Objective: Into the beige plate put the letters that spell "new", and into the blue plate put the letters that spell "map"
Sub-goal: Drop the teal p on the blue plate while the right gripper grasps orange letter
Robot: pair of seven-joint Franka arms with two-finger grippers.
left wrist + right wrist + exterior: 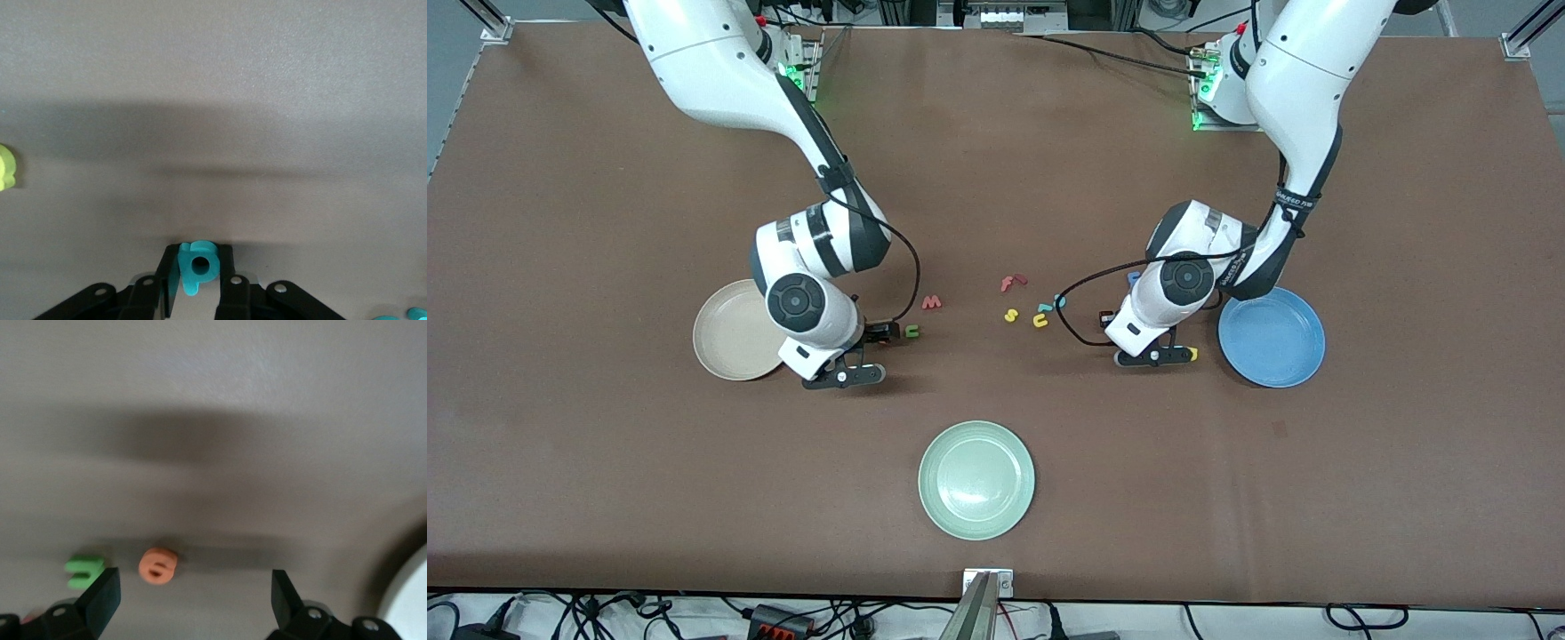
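Note:
My left gripper (1110, 321) (198, 257) is shut on the teal p (200, 267), low over the table between the loose letters and the blue plate (1272, 338). The yellow a (1192, 354) (5, 167) lies beside it, toward the blue plate. The blue m (1134, 277) peeks out from under the left arm. My right gripper (871, 336) (195, 590) hangs open beside the beige plate (729, 331) (410, 607). The orange e (158, 565) lies just ahead of its jaws, with the green n (911, 332) (85, 568) beside one finger. The salmon w (931, 302) lies near the n.
A red f (1012, 283), a yellow s (1011, 315), a yellow u (1040, 321) and teal pieces (1052, 305) lie mid-table. A pale green plate (976, 480) sits nearer the front camera. A black cable (1080, 333) loops by the left wrist.

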